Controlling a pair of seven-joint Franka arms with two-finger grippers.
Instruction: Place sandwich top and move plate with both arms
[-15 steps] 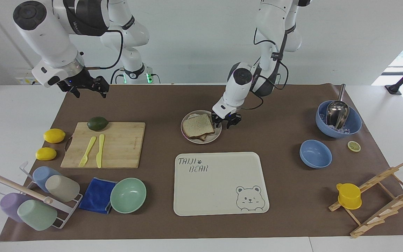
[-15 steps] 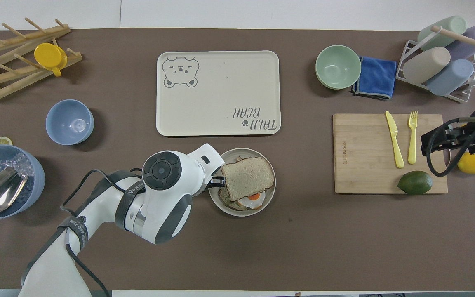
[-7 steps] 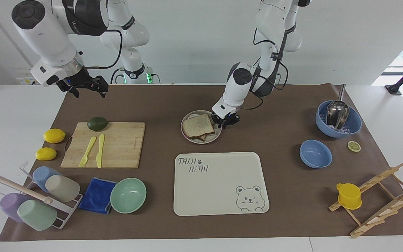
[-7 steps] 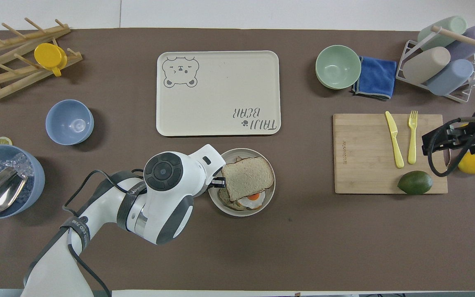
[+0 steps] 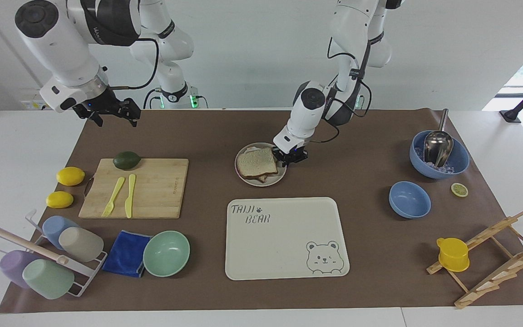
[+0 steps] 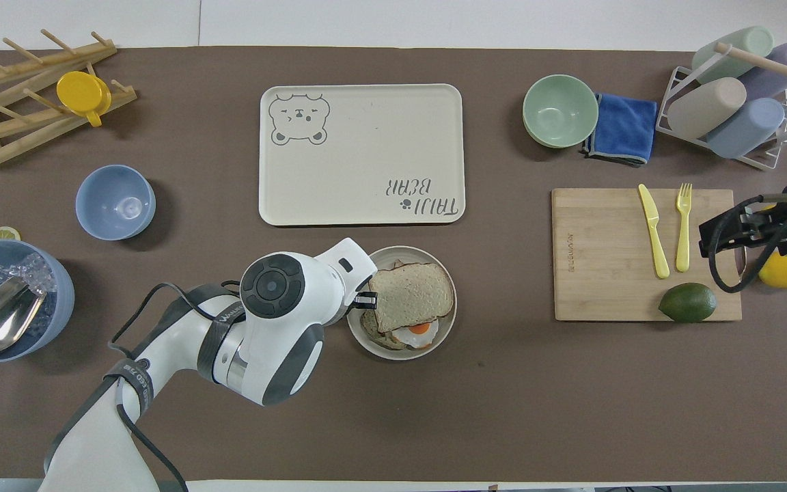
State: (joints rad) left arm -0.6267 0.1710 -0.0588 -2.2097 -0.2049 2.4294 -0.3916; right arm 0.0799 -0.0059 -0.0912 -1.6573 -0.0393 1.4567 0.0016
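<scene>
The sandwich top (image 5: 256, 162) is a pale bread slice lying on the egg toast (image 6: 419, 329) on the round beige plate (image 5: 261, 184). The slice (image 6: 412, 295) sits slightly askew on the plate (image 6: 404, 353), with the egg showing at its nearer edge. My left gripper (image 5: 291, 156) is low at the plate's rim on the left arm's side, with its fingers closed on the rim. My right gripper (image 5: 115, 119) is open and empty, held up over the table's edge near the cutting board.
The cream bear tray (image 5: 284, 236) lies just farther from the robots than the plate. A cutting board (image 5: 152, 188) with avocado (image 5: 126, 160), fork and knife lies toward the right arm's end. Two blue bowls (image 5: 409, 199) stand toward the left arm's end.
My left gripper's fingers have closed at the plate's rim, and its hand has edged toward the plate. The plate and bread shifted very slightly. The right arm has barely moved.
</scene>
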